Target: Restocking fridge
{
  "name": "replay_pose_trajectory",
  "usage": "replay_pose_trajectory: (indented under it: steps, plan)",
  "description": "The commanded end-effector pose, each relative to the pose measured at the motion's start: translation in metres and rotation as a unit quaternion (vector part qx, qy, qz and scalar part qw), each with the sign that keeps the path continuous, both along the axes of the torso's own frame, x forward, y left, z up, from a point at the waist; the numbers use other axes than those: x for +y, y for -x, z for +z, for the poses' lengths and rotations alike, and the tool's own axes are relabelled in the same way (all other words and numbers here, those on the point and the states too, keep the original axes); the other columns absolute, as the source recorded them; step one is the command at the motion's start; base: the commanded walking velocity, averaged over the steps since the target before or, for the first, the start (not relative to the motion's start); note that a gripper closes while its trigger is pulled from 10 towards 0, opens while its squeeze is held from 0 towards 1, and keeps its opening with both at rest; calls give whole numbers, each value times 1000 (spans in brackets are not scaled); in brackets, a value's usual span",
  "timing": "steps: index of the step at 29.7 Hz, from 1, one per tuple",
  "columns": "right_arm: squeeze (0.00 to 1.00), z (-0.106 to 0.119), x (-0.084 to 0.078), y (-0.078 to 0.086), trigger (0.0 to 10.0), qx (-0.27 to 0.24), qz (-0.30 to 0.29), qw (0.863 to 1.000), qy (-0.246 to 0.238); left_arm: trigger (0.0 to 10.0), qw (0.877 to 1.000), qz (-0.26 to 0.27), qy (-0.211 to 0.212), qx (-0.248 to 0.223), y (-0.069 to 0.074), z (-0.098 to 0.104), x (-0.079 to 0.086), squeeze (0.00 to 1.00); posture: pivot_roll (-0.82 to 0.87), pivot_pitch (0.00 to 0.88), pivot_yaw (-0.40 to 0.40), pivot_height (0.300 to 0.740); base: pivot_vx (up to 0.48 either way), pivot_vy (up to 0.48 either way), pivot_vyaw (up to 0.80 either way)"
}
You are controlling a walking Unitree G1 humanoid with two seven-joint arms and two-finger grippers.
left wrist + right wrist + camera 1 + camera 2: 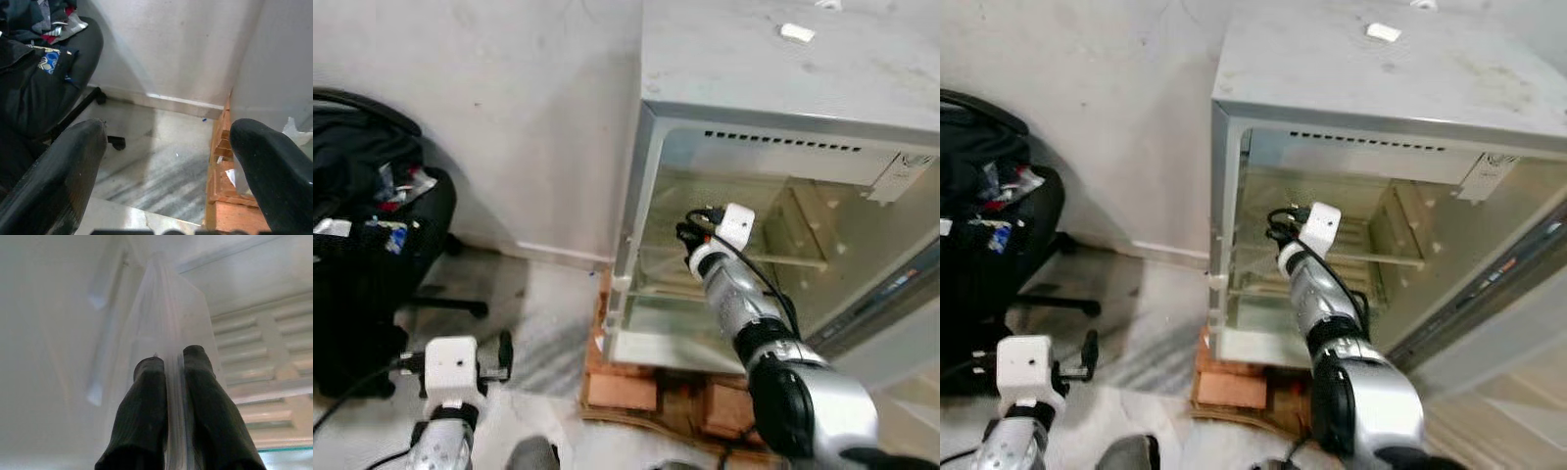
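Observation:
A small grey fridge stands open on a stack of bricks, its door swung out to the right. My right arm reaches into its upper compartment, above a glass shelf. In the right wrist view my right gripper is shut on a clear plastic bag, pinching its thin edge between the two black fingers. My left gripper hangs low beside the fridge, above the marble floor. Its fingers stand wide apart in the left wrist view with nothing between them.
A black office chair piled with clothes and packets stands at the left by the white wall. Bricks under the fridge jut out at floor level. The fridge door hangs open at the right. A small white object lies on the fridge top.

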State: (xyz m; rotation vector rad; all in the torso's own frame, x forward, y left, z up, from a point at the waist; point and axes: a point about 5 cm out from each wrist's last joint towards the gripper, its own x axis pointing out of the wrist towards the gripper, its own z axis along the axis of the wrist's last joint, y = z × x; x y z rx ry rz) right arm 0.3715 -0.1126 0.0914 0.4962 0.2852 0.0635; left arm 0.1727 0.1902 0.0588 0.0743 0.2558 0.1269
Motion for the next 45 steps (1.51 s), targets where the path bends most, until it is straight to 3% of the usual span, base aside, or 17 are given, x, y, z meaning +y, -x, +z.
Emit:
replay_pose_trajectory:
  steps: [1,5,16,17,24,27,32,35,45]
  plan:
    - [0,-16,5,7,10000,55,-17,998,-31,10000,1000,1,1,3,6,7,-3,0,267,261,-108,740,0,0,0]
    - [0,-11,11,4,10000,55,-26,997,-55,10000,1000,6,4,6,16,15,-5,0,292,296,-114,740,0,0,0]
    - [20,8,24,-5,10000,27,-11,998,-54,10000,999,30,8,16,33,26,-7,0,341,353,-144,740,0,0,0]
    - [1000,22,29,-11,10000,7,1,999,-44,10000,999,32,9,22,37,27,-8,0,341,361,-152,740,0,0,0]
    - [1000,49,39,-22,10000,-40,33,999,-8,10000,999,36,11,30,38,26,-8,0,336,359,-156,740,0,0,0]
    - [1000,53,33,-25,10000,-37,10,999,-34,10000,999,36,12,33,37,25,-8,0,335,356,-156,740,0,0,0]
    - [1000,59,23,-28,10000,-52,1,999,-14,10000,999,39,12,33,34,25,-6,0,333,343,-156,740,0,0,0]
    - [1000,64,13,-31,10000,-65,-10,997,30,10000,999,38,12,33,31,24,-7,0,330,336,-157,740,0,0,0]
    - [1000,75,-3,-36,10000,-84,-24,995,50,10000,999,35,13,33,24,21,-6,0,321,311,-156,740,0,0,0]
